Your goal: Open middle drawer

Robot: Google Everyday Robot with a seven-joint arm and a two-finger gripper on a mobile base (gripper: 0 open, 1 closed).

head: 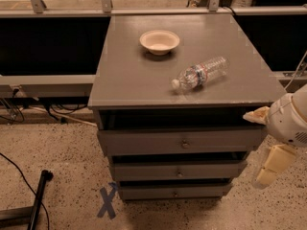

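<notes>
middle drawer [144, 170] looks shut, nothing done yet | gripper [269, 166] at its 3 o'clock, away from the knob [179, 174]; open | left: grab knob, pull
</notes>
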